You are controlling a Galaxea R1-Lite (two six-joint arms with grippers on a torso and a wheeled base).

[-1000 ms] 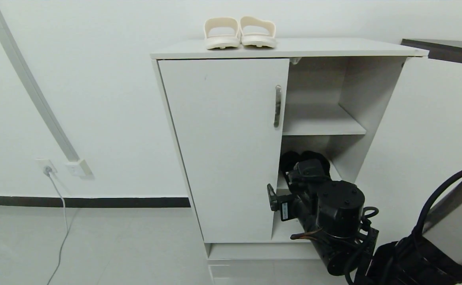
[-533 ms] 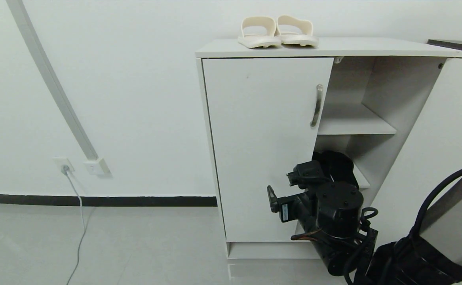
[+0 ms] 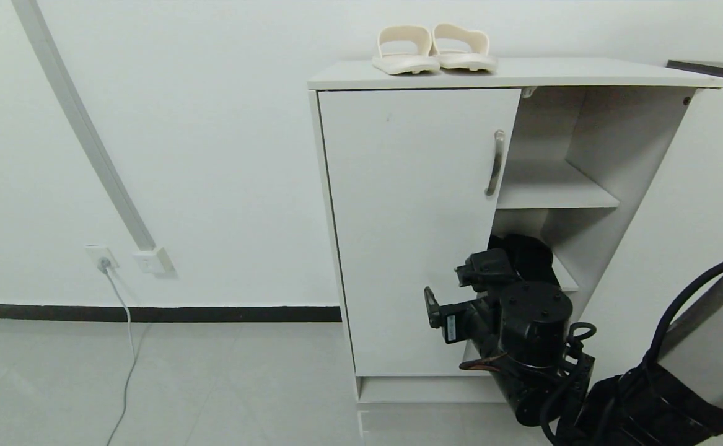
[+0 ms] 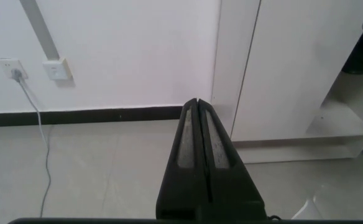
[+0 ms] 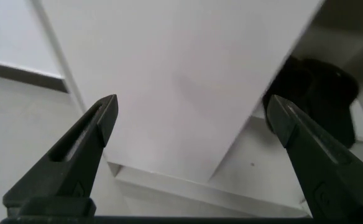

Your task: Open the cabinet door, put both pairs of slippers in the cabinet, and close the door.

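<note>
A pair of cream slippers (image 3: 433, 49) stands on top of the white cabinet (image 3: 522, 73). The cabinet's left door (image 3: 411, 229) is shut, and its right door (image 3: 677, 217) is swung open. A pair of black slippers (image 3: 525, 254) lies on the lower shelf inside, and shows as the black slippers (image 5: 318, 87) in the right wrist view. My right gripper (image 3: 460, 291) hangs low before the shut door's free edge, just in front of the black slippers. This right gripper (image 5: 191, 102) is open and holds nothing. My left gripper (image 4: 197, 106) is shut and empty, above the floor left of the cabinet (image 4: 293, 62).
The upper shelf (image 3: 553, 192) inside is bare. A wall socket with a cable (image 3: 104, 260) and a slanted cable duct (image 3: 82, 130) are on the wall at the left. Grey floor (image 3: 181, 378) lies open before the cabinet. A dark surface (image 3: 714, 71) shows at the far right.
The head camera has turned, so the cabinet sits further right in the picture. My right gripper now stands more before the shut door's edge than in the opening. The slippers have not moved.
</note>
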